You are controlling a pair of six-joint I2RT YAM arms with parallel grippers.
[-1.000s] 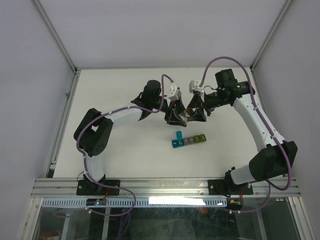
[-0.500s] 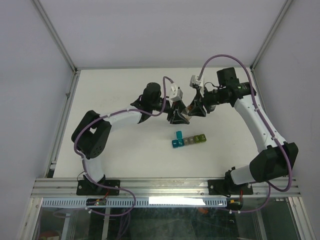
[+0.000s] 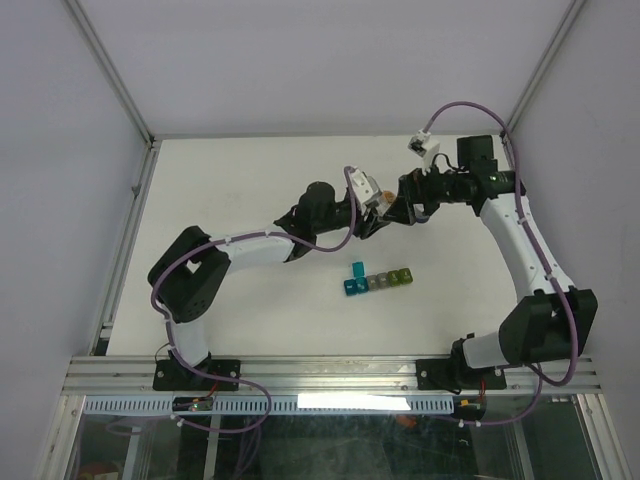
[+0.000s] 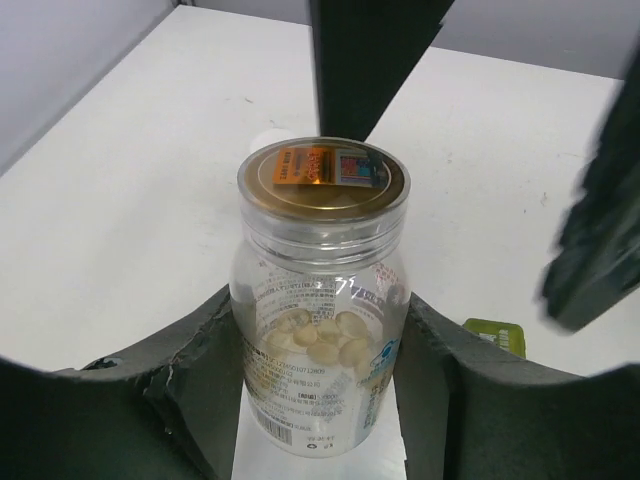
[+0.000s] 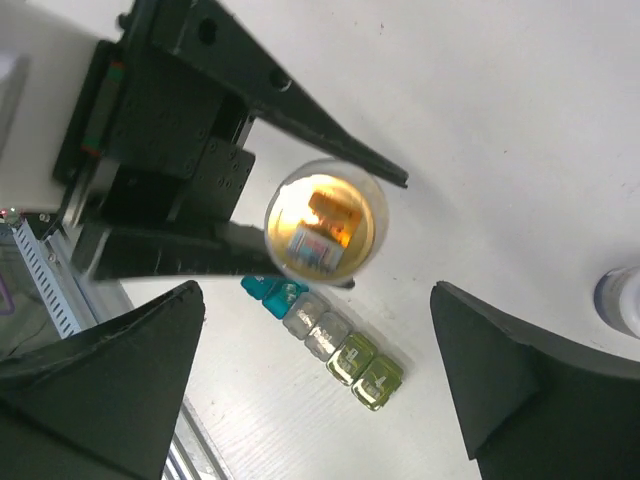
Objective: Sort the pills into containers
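Note:
My left gripper (image 3: 374, 210) is shut on a small clear bottle (image 4: 322, 300) with a tan cap (image 4: 322, 178), held off the table with several pale pills (image 4: 325, 338) inside. The cap faces my right gripper (image 3: 400, 211), which is open wide, its fingers (image 5: 100, 390) apart from the cap (image 5: 325, 225). The containers (image 3: 378, 281), a strip of blue, teal, grey and olive cubes, lie on the table below; the blue end's lid stands up. The strip also shows in the right wrist view (image 5: 330, 340).
A white-capped bottle (image 5: 620, 298) stands at the right edge of the right wrist view. The white table (image 3: 230, 190) is walled on three sides by grey panels. The metal rail (image 3: 330, 372) with both arm bases runs along the near edge.
My left gripper has carried the bottle right and away from the near edge. My right gripper has drawn back to the right, off the bottle.

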